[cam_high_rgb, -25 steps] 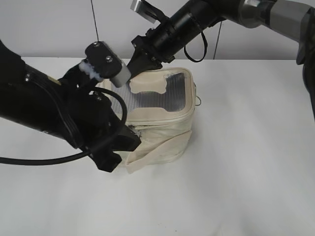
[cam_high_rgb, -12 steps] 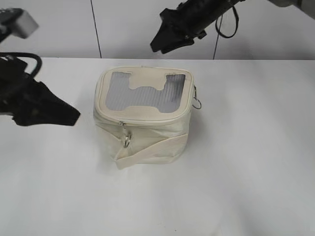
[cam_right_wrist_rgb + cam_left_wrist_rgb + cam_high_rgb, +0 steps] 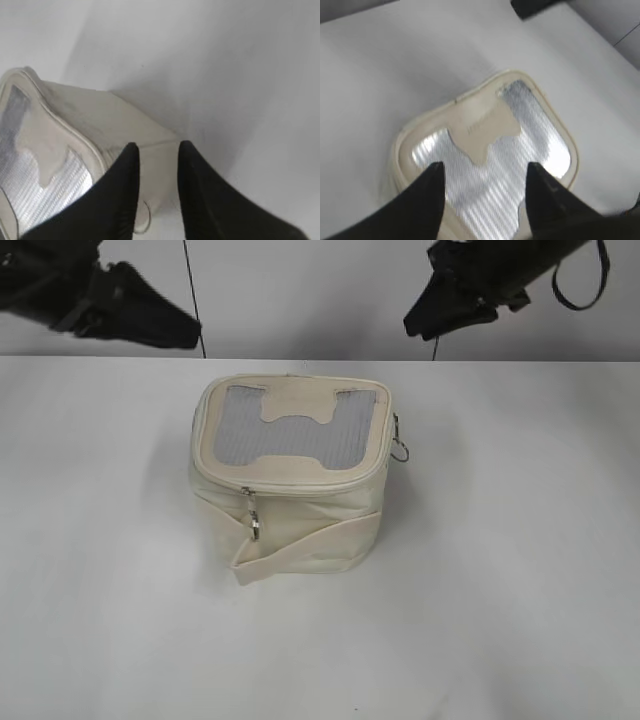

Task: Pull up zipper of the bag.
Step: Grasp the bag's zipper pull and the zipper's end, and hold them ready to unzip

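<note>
Both arms have lifted away from the bag [image 3: 290, 475] since a moment ago, when they were crowded against it; now it stands alone on the white table [image 3: 500, 590], untouched. Nearest to me, the zipper pull [image 3: 254, 524] hangs on the bag's front face at the end of the lid seam, and that seam looks closed all the way round, but I judge the zipping unfinished and the arms repositioning. Higher and further back, the left gripper [image 3: 482, 197] hovers above the lid, its jaws spread apart and empty, the silver window panel [image 3: 495, 175] showing between and below them. The right gripper [image 3: 155, 190] hangs above the bag's far corner, jaws parted with nothing between them; a small metal ring [image 3: 142, 220] on the bag's side sits just beneath them. Nothing grips the bag at all.
</note>
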